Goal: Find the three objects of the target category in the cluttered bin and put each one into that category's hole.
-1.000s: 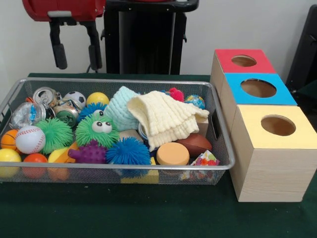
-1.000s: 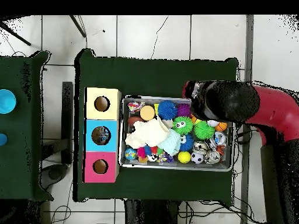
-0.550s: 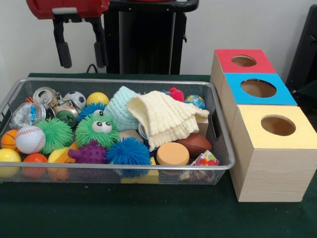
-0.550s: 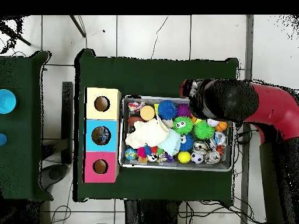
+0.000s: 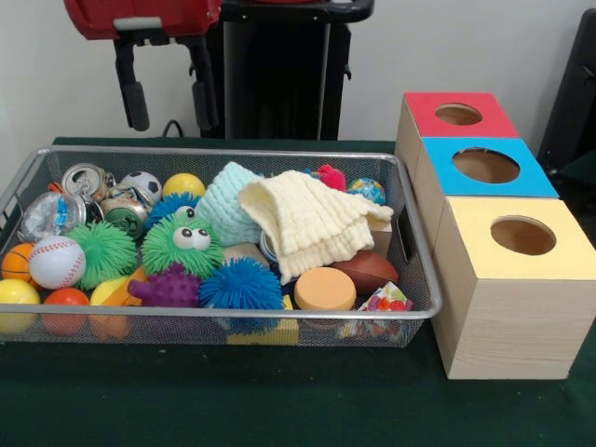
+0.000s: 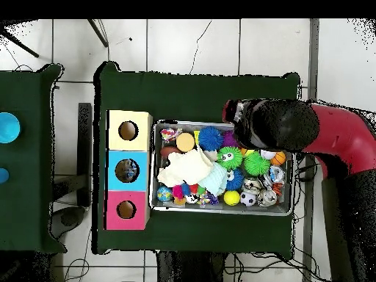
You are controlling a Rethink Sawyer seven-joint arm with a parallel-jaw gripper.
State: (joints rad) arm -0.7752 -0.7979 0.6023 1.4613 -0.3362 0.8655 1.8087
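Above the wire bin (image 5: 410, 270) on the bench, the gripper (image 5: 171, 88) hangs with jaws wide and empty, so I judge it should drop straight onto one exposed toy, perhaps the green fuzzy ball (image 5: 182, 244) mid-bin, avoiding the cream cloth (image 5: 307, 222).

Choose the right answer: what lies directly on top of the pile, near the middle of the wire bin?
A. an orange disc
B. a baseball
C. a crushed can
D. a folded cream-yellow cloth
D. In the front view the cream-yellow cloth is draped over the toys at the middle of the wire bin; the baseball and the crushed can sit at its left end, and the orange disc lies lower, by the front wall.
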